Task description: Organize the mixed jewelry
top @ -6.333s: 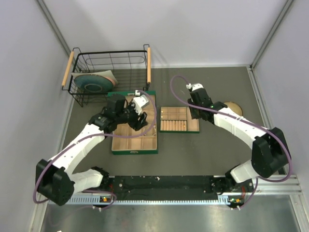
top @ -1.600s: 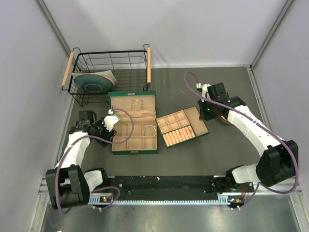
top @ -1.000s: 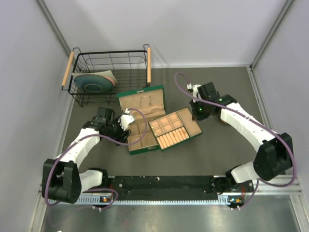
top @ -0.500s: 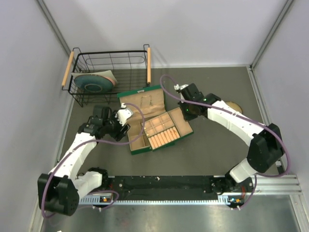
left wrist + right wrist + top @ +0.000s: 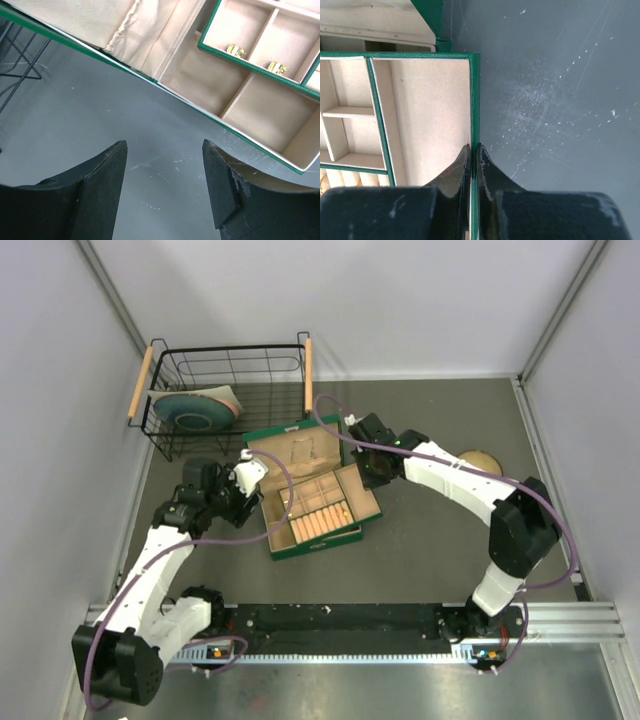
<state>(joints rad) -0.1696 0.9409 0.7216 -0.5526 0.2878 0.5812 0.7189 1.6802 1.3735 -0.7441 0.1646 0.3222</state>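
Right jaws clamp the rim of the green tray [image 5: 475, 100] — left jaws apart, beside the box [image 5: 197, 82].

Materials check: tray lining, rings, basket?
Tray lining: beige and matte with a soft nap, so fabric or suede-like; exact cloth unclear.
Rings: shiny yellow metal with bright glints; gold or plated, can't tell.
Basket: thin black wire, likely coated steel. Its handles are pale and look like wood.

Jaws tight on tray rim [image 5: 475, 100]
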